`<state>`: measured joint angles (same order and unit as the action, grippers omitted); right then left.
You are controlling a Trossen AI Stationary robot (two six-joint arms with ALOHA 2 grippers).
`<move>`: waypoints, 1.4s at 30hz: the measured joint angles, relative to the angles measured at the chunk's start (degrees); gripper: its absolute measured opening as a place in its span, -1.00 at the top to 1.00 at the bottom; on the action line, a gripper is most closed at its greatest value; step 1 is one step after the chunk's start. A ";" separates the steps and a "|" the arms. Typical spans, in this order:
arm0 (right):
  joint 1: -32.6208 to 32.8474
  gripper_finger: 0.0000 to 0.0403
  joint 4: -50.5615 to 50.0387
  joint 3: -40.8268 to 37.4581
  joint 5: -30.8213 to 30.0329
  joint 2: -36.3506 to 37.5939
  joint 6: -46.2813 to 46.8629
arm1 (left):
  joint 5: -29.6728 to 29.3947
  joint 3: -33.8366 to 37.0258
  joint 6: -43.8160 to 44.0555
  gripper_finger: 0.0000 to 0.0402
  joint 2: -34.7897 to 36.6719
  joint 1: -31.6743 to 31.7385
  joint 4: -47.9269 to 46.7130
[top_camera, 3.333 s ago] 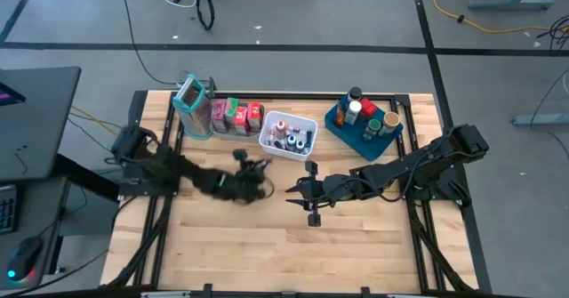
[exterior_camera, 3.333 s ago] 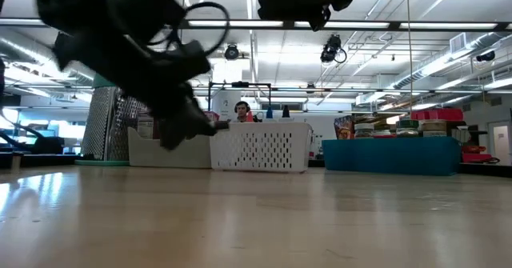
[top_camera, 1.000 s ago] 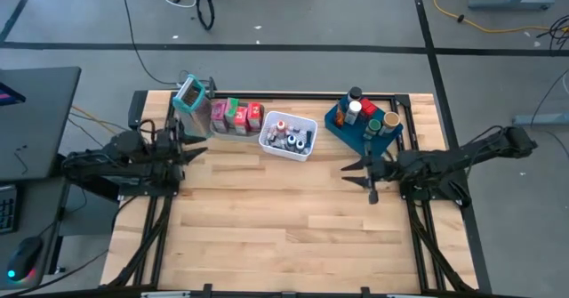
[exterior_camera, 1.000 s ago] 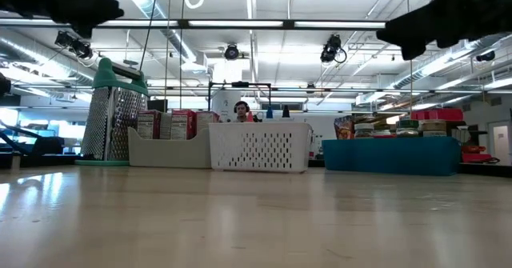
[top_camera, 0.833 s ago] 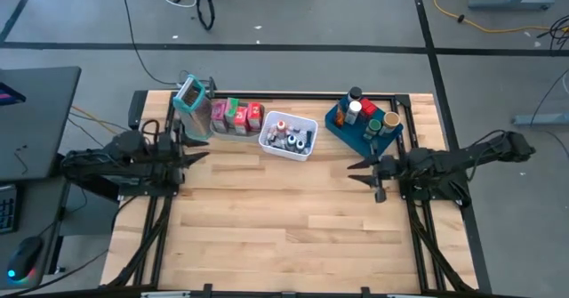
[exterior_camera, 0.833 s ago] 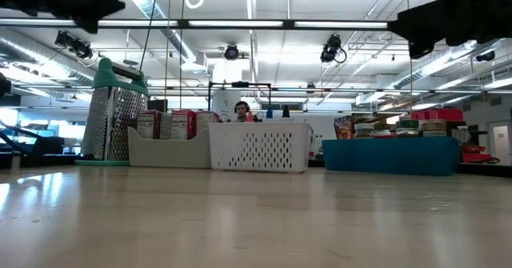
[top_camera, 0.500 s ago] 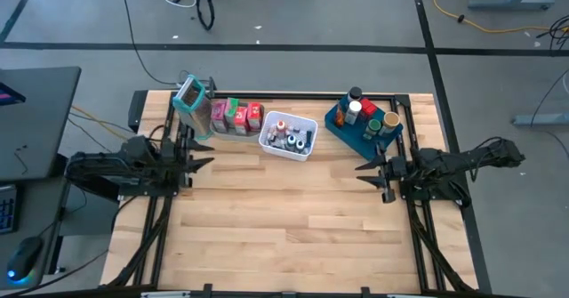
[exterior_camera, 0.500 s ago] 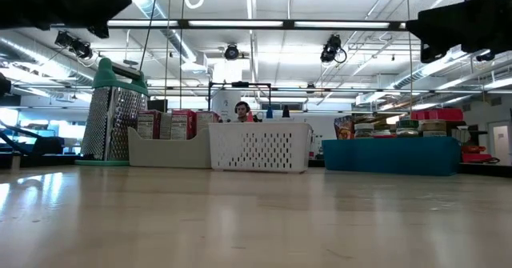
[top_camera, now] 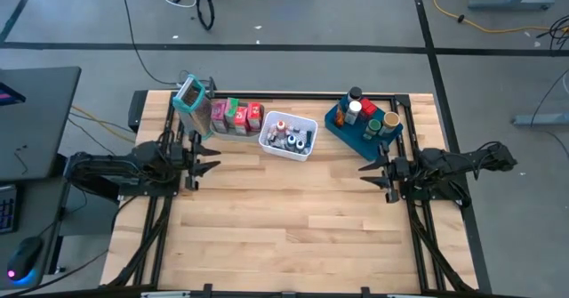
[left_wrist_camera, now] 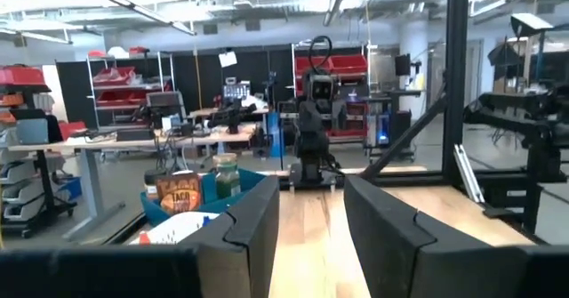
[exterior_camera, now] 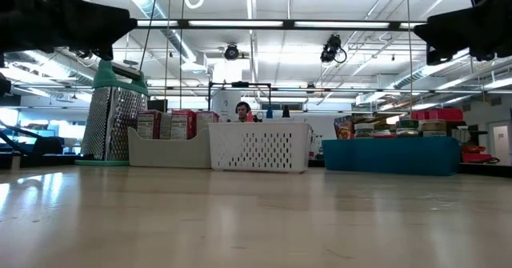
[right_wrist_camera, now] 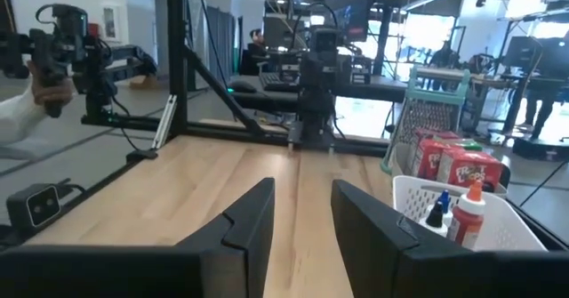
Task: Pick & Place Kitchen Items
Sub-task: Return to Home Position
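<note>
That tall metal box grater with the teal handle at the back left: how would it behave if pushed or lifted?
The tall metal box grater with the teal handle stands upright and narrows upward, so a high push would probably tip it rather than slide it. Its perforated metal walls look stiff, likely unyielding when squeezed.

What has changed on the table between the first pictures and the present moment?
Both arms pulled back from the middle of the table: the left gripper went to the left side, the right gripper to the right side. Both are open and hold nothing. The white basket, the blue tray and the cartons stayed put.
</note>
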<state>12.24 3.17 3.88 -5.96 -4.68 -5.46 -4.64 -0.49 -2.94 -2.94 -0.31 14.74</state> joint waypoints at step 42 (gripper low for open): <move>-0.01 0.39 -2.59 -2.99 5.40 0.65 1.93 | -0.25 0.09 0.17 0.31 0.00 0.01 -1.24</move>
<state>12.23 0.58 0.89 -0.56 -4.03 -3.53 -4.89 -0.40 -2.76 -2.94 -0.30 13.50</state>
